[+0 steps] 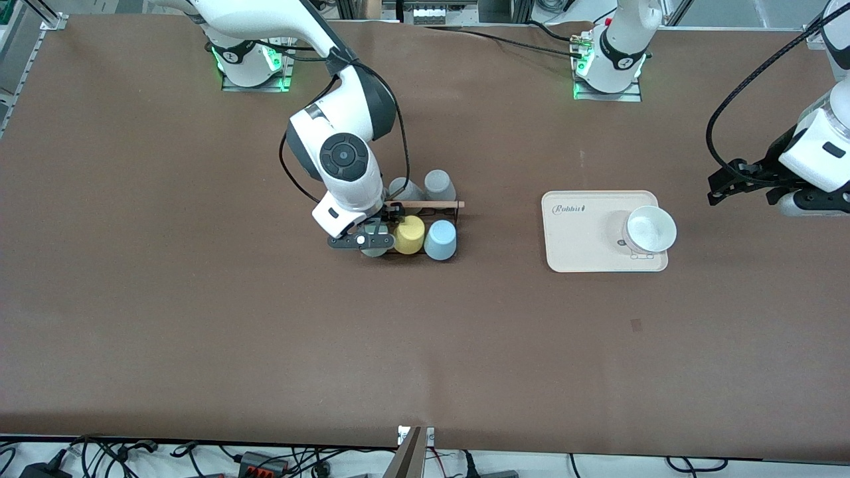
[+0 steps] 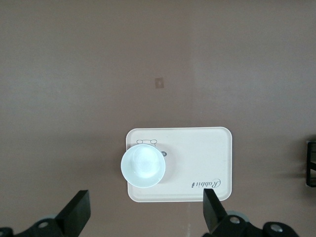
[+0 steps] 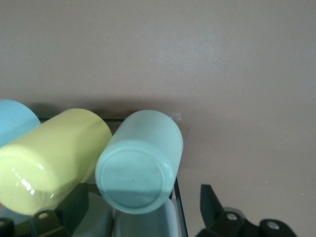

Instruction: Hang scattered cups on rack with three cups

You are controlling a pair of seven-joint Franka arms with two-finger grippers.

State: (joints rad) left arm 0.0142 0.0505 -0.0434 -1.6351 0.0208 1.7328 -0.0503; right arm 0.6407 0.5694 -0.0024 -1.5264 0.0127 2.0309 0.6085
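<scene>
Right gripper (image 1: 373, 243), fingers parted, is straddling the light, smooth, rigid pale sage-green tapered cup (image 3: 140, 160) on the black wire rack (image 1: 425, 209); best gripped across its walls. Left gripper (image 2: 143, 217) is waiting, fingers spread, above the tabletop (image 1: 199, 318).

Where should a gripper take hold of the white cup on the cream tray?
White cup stands upright, mouth up, on the cream tray. Probably best from above, one finger inside the rim and one outside, or across the tapered wall. The left gripper, open, is nearest; the right gripper is at the rack.

Cups on the rack

The sage green cup (image 3: 139, 160) and light blue cup (image 1: 440, 239) sit inverted on the black wire rack (image 1: 425, 206), flanking a yellow one.
</scene>
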